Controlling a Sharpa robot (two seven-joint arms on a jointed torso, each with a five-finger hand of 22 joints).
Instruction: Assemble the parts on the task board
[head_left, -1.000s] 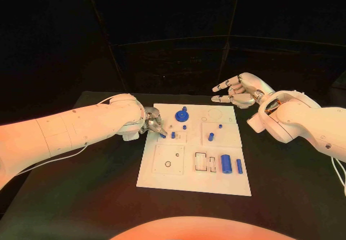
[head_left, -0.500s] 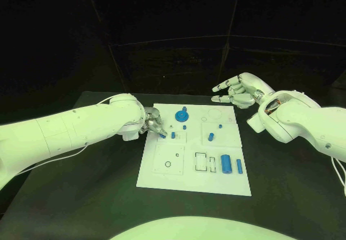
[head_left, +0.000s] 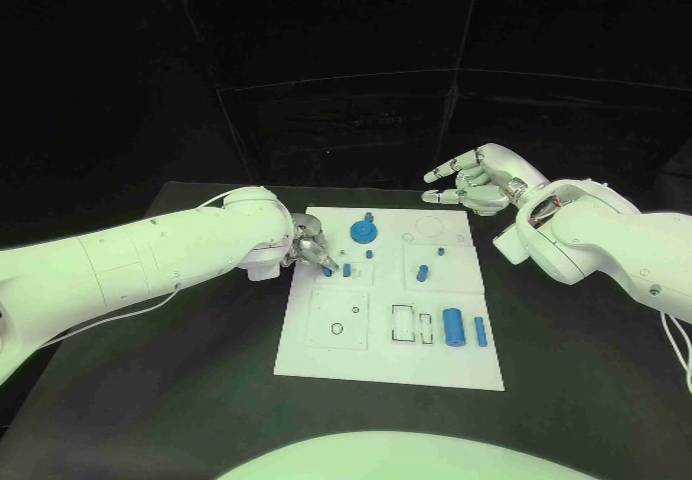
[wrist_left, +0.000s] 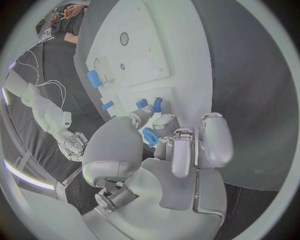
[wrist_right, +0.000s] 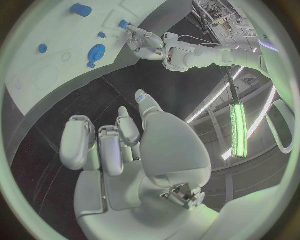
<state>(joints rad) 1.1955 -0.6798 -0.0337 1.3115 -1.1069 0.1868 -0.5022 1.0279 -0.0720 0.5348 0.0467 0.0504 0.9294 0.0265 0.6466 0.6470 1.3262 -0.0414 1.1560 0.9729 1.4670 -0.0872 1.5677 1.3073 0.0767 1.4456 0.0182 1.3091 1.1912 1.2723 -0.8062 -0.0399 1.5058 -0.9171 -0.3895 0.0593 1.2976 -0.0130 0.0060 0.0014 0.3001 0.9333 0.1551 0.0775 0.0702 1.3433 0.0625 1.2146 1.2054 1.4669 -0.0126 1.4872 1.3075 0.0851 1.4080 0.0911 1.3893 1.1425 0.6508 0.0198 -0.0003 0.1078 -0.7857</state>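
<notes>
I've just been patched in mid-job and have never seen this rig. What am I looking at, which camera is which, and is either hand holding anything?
This is a two-armed robot at a black table. The head view looks down from its head; the two round pictures come from cameras behind each wrist.

In the middle lies the white task board, with small blue parts on it: a round blue disc near the far edge, a blue cylinder near the right side, and some short pegs.

The left hand is at the board's left edge, pinching a small blue part in its fingertips. The right hand hangs beyond the board's far right corner, fingers curled, holding nothing.
</notes>
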